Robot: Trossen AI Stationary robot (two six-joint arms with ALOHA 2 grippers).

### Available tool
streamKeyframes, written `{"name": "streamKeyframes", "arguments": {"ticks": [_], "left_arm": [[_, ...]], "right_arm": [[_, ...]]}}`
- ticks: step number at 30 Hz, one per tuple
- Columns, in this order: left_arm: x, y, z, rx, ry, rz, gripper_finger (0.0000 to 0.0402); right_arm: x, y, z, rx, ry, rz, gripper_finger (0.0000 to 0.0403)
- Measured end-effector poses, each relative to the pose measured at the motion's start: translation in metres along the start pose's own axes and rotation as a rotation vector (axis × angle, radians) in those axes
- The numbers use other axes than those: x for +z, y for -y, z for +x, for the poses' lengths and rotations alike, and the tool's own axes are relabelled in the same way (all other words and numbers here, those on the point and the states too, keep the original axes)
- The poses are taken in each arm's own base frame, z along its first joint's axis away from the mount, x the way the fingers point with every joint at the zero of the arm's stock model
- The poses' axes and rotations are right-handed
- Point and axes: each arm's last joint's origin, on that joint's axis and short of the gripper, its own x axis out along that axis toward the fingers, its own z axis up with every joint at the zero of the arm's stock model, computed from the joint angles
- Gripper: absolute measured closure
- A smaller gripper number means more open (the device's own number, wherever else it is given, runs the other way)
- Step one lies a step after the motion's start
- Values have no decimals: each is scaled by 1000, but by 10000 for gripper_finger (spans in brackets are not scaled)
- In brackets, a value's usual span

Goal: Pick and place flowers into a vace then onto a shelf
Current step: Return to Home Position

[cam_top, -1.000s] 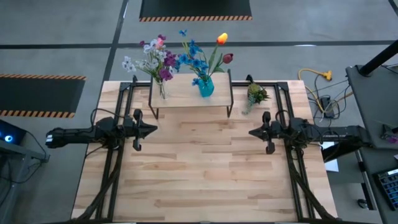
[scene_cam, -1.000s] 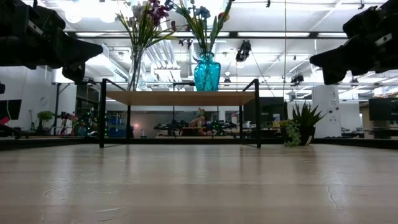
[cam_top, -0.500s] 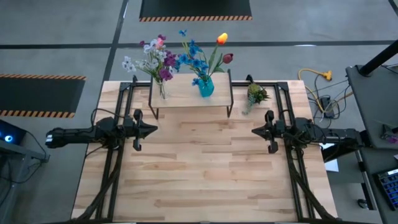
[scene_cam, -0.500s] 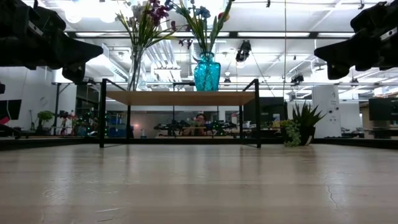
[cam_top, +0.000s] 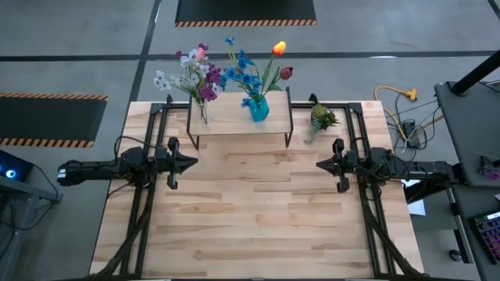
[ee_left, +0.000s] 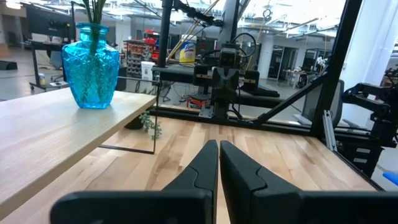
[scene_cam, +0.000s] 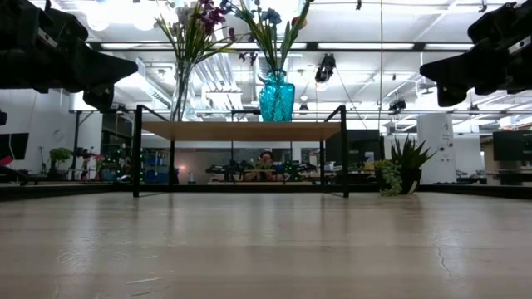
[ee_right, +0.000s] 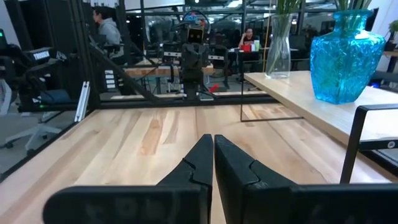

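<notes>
The low wooden shelf [cam_top: 238,115] on black legs stands at the table's far middle. On its top stand a blue vase [cam_top: 258,108] and a clear vase [cam_top: 204,114], each holding long-stemmed flowers: blue, orange and dark red blooms [cam_top: 251,66] in the blue vase, purple, pink and white blooms [cam_top: 191,74] in the clear one. My left gripper [cam_top: 194,162] is shut above the table's left side, pointing level toward the right. My right gripper [cam_top: 318,165] is shut at the right side, pointing level toward the left. Neither touches anything.
A short green spiky sprig [cam_top: 321,119] sits on the table to the right of the shelf. Black frame rails [cam_top: 148,203] run along both table sides. People show in the room beyond [ee_right: 109,28]. Bare tabletop [cam_top: 254,211] lies between the two grippers and toward the near edge.
My right gripper has drawn back a little toward the table's right edge and levelled out, staying shut. Nothing else has moved.
</notes>
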Motion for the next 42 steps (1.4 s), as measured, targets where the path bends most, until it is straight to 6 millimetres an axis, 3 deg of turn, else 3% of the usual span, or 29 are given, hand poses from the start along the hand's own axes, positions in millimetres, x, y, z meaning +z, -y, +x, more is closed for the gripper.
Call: {"name": "streamKeyframes", "arguments": {"ticks": [42], "left_arm": [[0,0,0,0,0,0,402]], "right_arm": [[0,0,0,-2,0,19,394]]}}
